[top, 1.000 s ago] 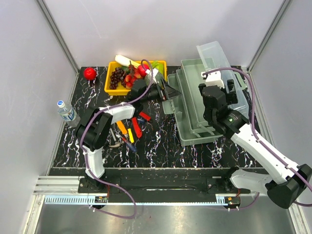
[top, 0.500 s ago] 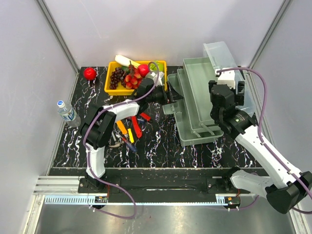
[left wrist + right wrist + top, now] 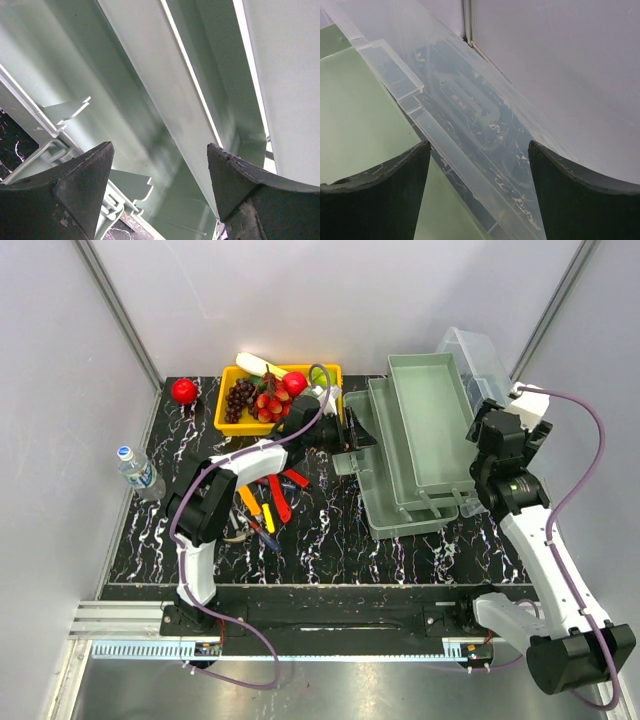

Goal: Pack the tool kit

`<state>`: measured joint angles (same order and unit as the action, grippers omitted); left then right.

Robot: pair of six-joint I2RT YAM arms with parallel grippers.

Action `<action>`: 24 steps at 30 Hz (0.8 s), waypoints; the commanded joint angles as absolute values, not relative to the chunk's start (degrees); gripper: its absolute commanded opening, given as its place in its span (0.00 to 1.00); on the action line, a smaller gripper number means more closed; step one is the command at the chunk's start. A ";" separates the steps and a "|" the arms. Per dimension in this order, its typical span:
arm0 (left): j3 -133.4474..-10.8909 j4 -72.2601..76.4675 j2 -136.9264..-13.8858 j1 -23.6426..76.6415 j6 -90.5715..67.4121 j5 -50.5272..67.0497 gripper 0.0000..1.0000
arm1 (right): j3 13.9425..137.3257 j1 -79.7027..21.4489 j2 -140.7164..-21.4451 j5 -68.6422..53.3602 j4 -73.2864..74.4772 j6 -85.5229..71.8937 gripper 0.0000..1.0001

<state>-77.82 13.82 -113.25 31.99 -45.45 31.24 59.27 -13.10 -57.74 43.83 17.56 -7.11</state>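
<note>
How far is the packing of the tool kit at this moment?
Done: the toolbox is open, its lid laid back, the top tray bare. In hand: nothing; left gripper and right gripper are both open at the box. Left: all hand tools lie on the table, none packed.

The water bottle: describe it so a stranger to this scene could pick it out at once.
Find the black marbled table and follow its left edge. Midway along sits the water bottle. It is the only clear bottle, alone, left of the scattered hand tools.
</note>
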 commanded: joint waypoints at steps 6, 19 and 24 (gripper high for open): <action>-78.22 2.20 -116.72 31.55 -39.82 27.07 0.80 | 48.79 -7.56 -58.27 33.66 20.75 -25.65 0.87; -79.36 0.61 -117.77 31.55 -35.87 25.66 0.81 | 40.61 1.30 -58.71 33.66 18.98 -38.49 0.91; -82.70 0.27 -121.02 31.47 -32.70 26.19 0.81 | 39.73 2.02 -58.97 35.68 18.90 -38.32 0.91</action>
<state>-82.54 10.00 -115.00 31.31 -36.88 28.25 43.57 2.94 -56.12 39.81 8.58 -33.82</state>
